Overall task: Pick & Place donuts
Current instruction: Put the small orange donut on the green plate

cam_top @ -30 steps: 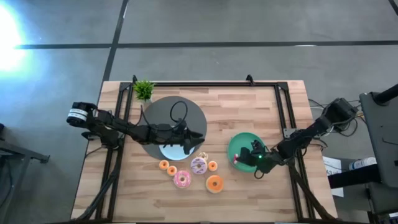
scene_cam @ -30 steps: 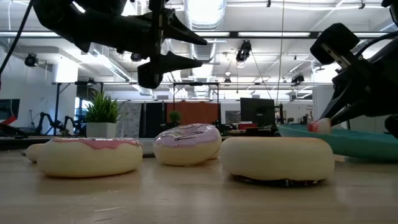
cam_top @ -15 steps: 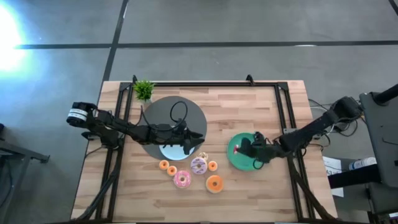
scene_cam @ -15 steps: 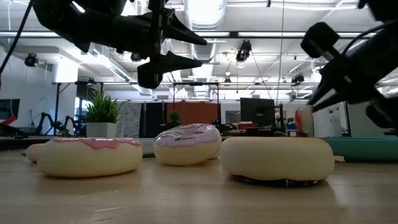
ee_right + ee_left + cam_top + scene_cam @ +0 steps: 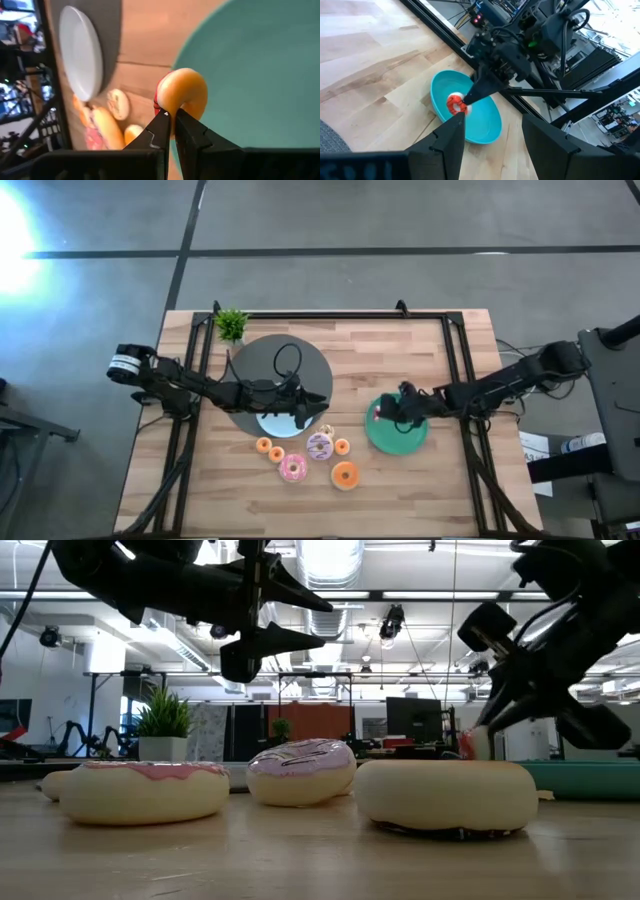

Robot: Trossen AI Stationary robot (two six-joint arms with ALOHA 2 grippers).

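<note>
My right gripper (image 5: 388,413) is shut on a red-frosted donut (image 5: 378,413) over the left part of the green plate (image 5: 405,438). The left wrist view shows that donut (image 5: 455,104) at the tip of the right gripper above the plate (image 5: 480,122). My left gripper (image 5: 306,413) is open and hovers over the light-blue plate (image 5: 272,425), touching nothing. Several more donuts lie flat on the table near the front: a pink one (image 5: 293,469), a lilac one (image 5: 319,445), a large orange one (image 5: 345,475) and small orange ones (image 5: 263,445). My right gripper pinches the red donut by its ring wall (image 5: 172,109) between the two fingertips. The fingers come from the table's right, slanting a little downward. The donut stands on edge, its pale underside (image 5: 187,90) facing the wrist camera. Whether it touches the plate, I cannot tell.
A small green plant (image 5: 231,324) stands at the far left corner. A dark round mat (image 5: 255,360) lies under the light-blue plate. Black rails (image 5: 455,350) run along the table's sides. Bare wood lies between the plates and toward the far edge.
My right gripper has swung toward the table's far side, carrying the red donut along the left part of the green plate. It has stayed shut on the donut. The left arm has kept still.
</note>
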